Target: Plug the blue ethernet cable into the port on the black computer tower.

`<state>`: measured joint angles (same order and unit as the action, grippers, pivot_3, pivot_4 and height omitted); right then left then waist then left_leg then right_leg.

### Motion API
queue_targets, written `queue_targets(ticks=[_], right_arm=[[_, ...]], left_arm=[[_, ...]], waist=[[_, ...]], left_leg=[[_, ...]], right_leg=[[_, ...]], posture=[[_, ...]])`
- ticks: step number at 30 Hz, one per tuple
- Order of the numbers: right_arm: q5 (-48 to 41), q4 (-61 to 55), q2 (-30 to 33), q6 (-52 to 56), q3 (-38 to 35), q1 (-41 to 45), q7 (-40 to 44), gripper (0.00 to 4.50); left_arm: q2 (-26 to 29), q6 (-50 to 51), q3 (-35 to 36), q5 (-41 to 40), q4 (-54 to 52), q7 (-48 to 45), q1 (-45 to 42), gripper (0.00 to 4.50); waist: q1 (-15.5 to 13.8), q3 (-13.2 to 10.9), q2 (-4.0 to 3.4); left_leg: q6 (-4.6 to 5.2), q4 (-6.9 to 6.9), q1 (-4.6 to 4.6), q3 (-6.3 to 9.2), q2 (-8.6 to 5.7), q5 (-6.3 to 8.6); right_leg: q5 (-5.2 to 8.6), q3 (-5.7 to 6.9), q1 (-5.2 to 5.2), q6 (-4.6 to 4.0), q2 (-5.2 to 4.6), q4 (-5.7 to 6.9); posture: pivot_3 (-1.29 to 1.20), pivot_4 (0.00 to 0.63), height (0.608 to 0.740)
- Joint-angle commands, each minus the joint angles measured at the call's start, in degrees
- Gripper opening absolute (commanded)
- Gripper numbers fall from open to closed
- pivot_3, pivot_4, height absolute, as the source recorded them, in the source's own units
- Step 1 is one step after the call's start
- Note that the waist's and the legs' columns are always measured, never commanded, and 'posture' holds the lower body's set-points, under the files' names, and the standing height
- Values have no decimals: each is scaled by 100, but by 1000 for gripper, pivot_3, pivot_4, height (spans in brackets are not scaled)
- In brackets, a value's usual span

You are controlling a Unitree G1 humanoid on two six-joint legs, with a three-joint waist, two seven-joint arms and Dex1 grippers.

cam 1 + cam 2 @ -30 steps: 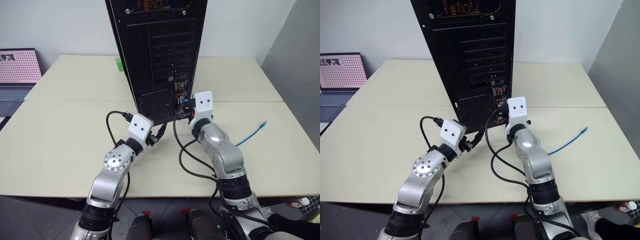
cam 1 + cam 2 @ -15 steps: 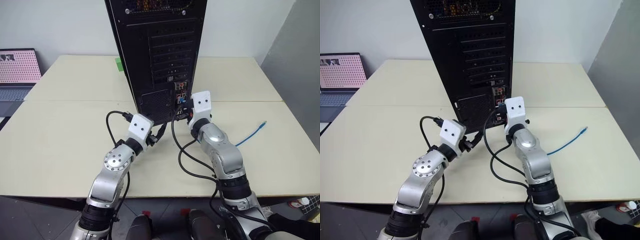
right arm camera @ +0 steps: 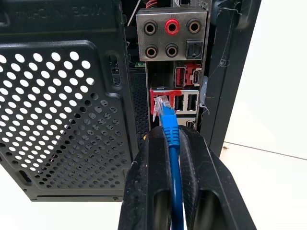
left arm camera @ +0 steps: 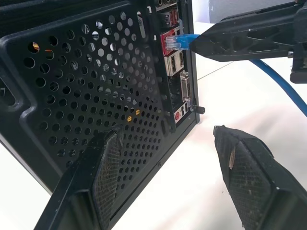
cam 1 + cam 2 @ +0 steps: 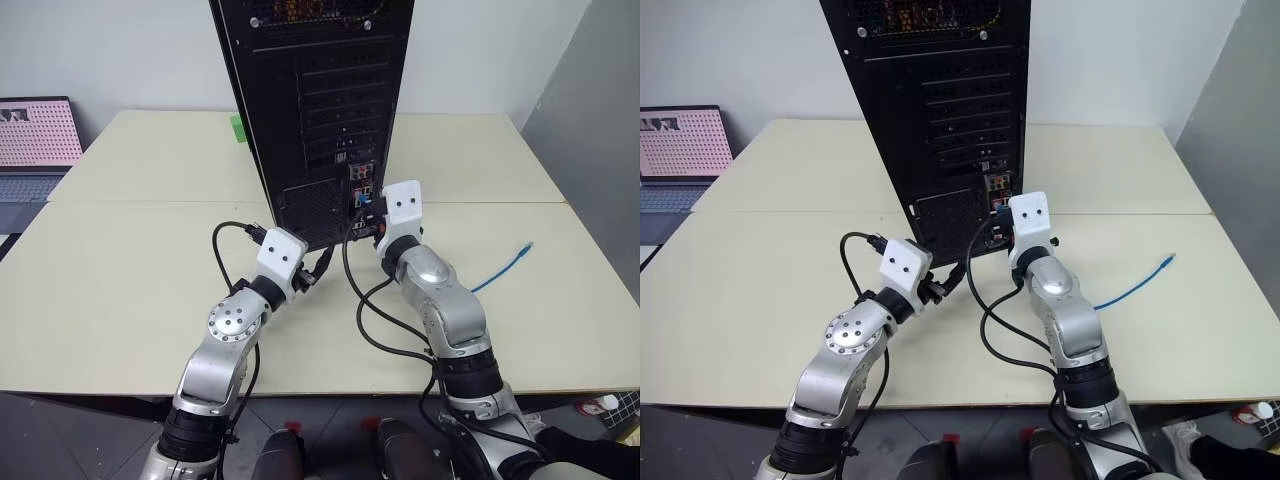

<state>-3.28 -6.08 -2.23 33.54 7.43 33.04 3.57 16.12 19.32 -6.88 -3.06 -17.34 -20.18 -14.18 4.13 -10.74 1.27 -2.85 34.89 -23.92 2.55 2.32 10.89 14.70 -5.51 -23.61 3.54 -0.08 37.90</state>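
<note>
We count one laptop (image 5: 35, 150) far to the left, one black computer tower (image 5: 315, 110) in the middle, one blue ethernet cable (image 3: 171, 143) and two robot arms. The tower stands up tall on the pale counter (image 5: 120, 270) with its back side facing us.

The left gripper (image 4: 165, 177) sits low by the holey vent panel at the bottom of the tower. Its jaws are spread apart and hold nothing. That arm reaches forward and a little to the right, and stays level.

The right gripper (image 3: 169, 143) has its jaws squeezed shut on the blue cable, just behind the clear plug (image 3: 163, 106). The plug pokes out past the tips, right at the port (image 3: 161, 103) in the red block of sockets on the tower's back. We cannot tell if it is all the way in. This arm points straight ahead at the tower, level.

The rest of the cable trails off to the right across the counter, and its other end (image 5: 524, 248) lies there loose.
</note>
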Motion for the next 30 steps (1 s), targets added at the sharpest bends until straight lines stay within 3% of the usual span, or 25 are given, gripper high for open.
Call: queue_targets(ticks=[1, 30], right_arm=[[76, -7, -16, -82, 9, 245, -12, 0], [318, 394, -485, -357, 72, 674, -428, 0]], left_arm=[[14, -149, 22, 40, -126, -8, -79, 3186], [-64, 422, 258, -154, -489, 71, -276, 3186]], waist=[[0, 0, 0], [84, -1, 0]], left_leg=[[0, 0, 0, 0, 0, 0], [0, 1, 1, 0, 2, 0]], right_leg=[[0, 0, 0, 0, 0, 0], [-2, -2, -4, 1, 2, 8]], posture=[[0, 150, 740], [0, 150, 740]])
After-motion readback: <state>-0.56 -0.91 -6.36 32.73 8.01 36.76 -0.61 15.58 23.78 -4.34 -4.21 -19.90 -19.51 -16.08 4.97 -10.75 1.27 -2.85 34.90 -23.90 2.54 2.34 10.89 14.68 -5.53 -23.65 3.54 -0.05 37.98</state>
